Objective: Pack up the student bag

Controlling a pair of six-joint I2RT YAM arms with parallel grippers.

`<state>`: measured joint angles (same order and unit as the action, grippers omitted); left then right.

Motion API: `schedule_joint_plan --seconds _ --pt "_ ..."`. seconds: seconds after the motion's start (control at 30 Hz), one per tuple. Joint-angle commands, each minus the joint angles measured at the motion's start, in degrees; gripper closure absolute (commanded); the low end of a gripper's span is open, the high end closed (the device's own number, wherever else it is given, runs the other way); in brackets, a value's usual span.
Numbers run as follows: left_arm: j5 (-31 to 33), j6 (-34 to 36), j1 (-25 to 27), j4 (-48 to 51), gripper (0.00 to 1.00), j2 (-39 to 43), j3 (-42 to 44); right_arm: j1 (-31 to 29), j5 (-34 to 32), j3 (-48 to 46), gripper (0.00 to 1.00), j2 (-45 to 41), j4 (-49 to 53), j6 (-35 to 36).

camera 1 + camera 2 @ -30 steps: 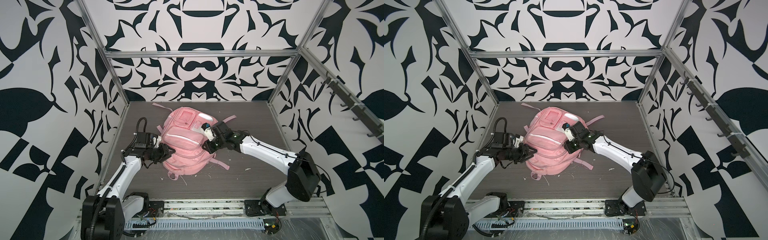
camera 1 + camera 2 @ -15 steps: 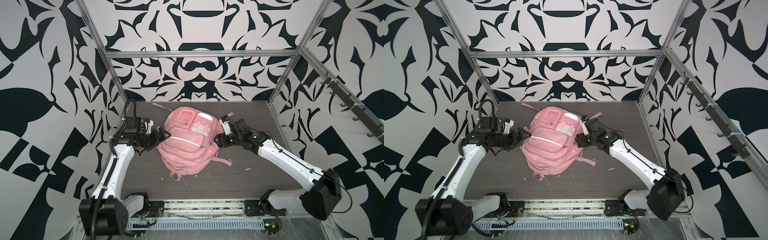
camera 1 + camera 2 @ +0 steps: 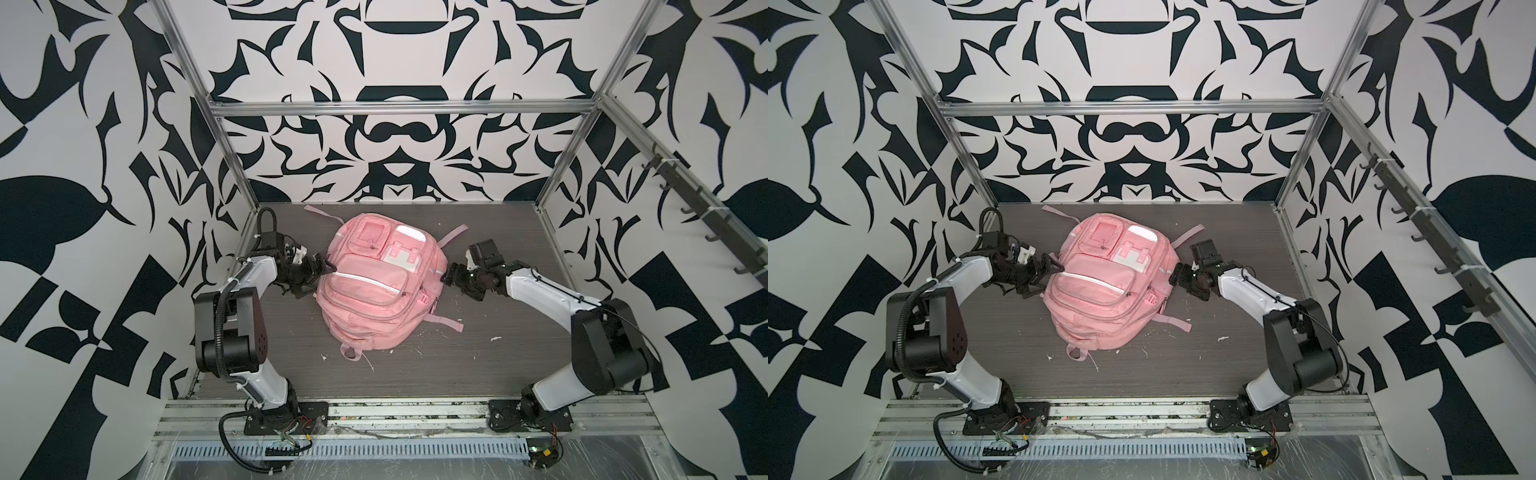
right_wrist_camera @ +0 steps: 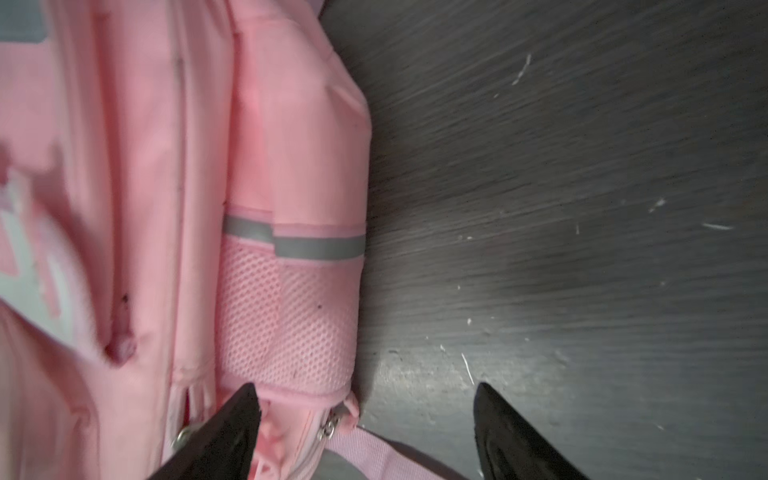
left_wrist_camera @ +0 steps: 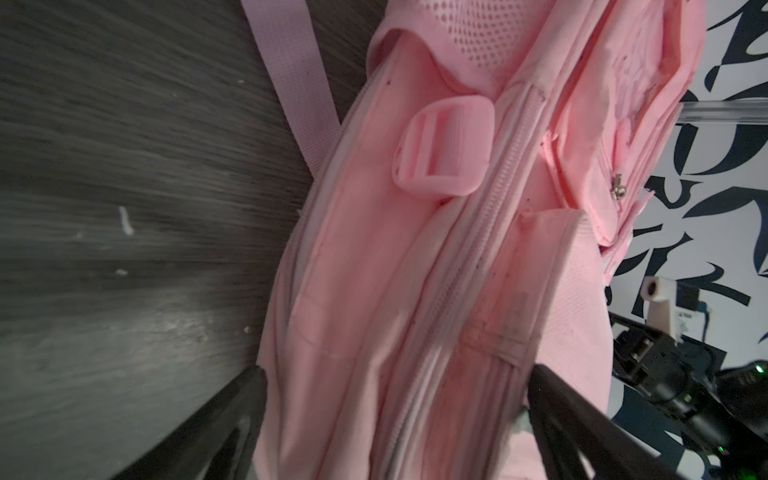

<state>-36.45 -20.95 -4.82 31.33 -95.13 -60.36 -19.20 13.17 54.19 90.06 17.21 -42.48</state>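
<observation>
Large pink fabric student bag mid dark wood-grain tabletop; left gripper spread astride left edge; right gripper spread beside right edge; room in front.

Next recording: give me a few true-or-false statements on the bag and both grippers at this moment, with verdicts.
1. The student bag lies on the table with its front pockets facing up. True.
2. The right gripper is shut on a strap. False: its jaws stand open and hold nothing.
3. The left gripper is open at the bag's side. True.
4. A pencil case lies beside the bag. False: only small white scraps show around it.
</observation>
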Motion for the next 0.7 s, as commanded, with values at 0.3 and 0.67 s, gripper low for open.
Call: schedule_joint_plan --seconds 0.3,0.67 --pt "1.3 -10.8 15.2 -12.0 0.22 5.3 10.3 5.7 6.7 0.1 0.39 6.0 -8.5 0.8" --pt "2.8 -15.0 25.7 -15.5 0.23 3.1 9.1 10.0 8.3 -1.4 0.57 5.7 -5.9 6.2"
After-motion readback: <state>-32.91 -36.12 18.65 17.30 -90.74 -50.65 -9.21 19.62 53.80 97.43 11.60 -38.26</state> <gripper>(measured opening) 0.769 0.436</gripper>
